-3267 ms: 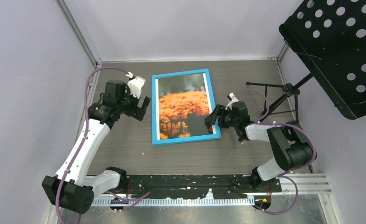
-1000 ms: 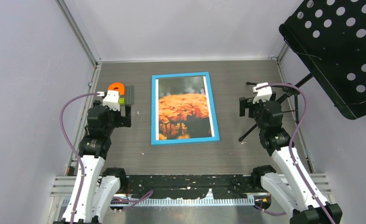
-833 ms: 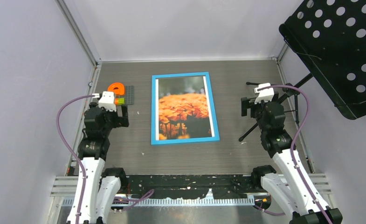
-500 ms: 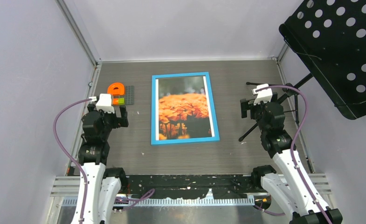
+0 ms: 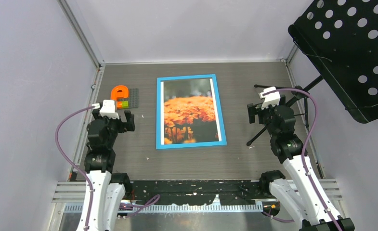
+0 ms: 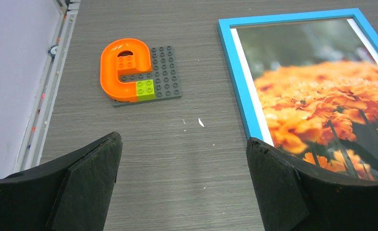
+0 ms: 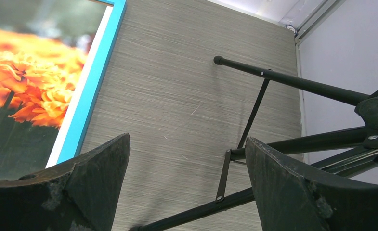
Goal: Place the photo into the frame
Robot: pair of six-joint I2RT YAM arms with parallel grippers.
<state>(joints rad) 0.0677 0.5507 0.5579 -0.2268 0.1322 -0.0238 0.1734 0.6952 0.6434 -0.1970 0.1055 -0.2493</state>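
The blue frame lies flat in the middle of the table with its blue front up. The photo of orange flowers shows inside it, with white strips along its long sides. Both also show in the left wrist view, frame and photo, and in the right wrist view, frame and photo. My left gripper is open and empty, left of the frame. My right gripper is open and empty, right of the frame.
An orange arch brick on a dark grey baseplate with a small green brick sits at the far left. A black music stand rises at the right, its tripod legs spread on the table by my right gripper.
Both arms have pulled back from the frame's sides. The left gripper kept drifting nearer and slightly left, uncovering the orange brick and baseplate. The frame and photo stayed put.
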